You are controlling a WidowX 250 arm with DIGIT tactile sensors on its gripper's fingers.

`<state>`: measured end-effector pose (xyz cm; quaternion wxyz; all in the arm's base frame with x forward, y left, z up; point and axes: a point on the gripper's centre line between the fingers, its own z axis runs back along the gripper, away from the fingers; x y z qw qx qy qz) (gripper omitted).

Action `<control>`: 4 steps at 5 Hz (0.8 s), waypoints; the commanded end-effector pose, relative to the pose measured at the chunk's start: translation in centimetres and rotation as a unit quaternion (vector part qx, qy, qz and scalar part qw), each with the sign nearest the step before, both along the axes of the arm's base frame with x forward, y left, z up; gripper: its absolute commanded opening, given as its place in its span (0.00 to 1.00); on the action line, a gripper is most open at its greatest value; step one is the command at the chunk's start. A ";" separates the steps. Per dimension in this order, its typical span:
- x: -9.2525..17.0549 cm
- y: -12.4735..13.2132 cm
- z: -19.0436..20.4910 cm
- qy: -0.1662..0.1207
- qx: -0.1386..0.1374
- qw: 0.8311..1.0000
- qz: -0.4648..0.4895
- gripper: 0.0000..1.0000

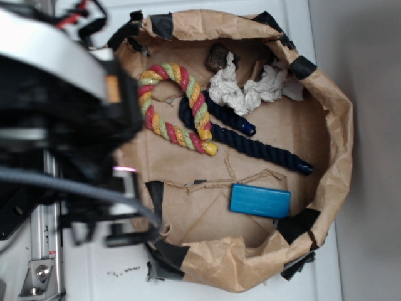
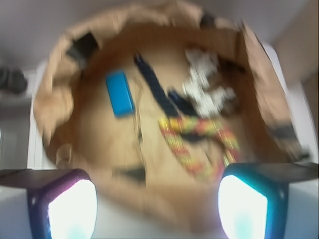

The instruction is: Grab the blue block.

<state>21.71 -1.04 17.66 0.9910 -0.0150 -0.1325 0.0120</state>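
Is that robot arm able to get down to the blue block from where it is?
Probably yes. The blue block lies flat and alone on the paper nest's floor, apart from the navy rope, nothing covering it.

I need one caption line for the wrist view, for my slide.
Blurred wrist view: open gripper above paper tray holding blue block, navy rope and colourful rope.

Exterior looks straight down from high up; wrist peers obliquely from the arm, blurred. Both share the paper basin [image 1: 338,125], at 3 o'clock overhead.

white table [image 1: 326,276], brown paper nest [image 1: 338,125] on it
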 end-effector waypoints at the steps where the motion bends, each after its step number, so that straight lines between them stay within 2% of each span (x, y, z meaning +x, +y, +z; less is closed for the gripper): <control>1: 6.4 -0.8 -4.7 0.022 0.022 0.999 -0.024 1.00; 2: 7.1 -1.7 -7.2 0.037 0.051 0.997 -0.044 1.00; 3: 7.5 -2.2 -8.9 0.030 0.037 0.996 -0.072 1.00; 4: 8.1 -4.6 -10.5 0.024 0.035 0.994 -0.100 1.00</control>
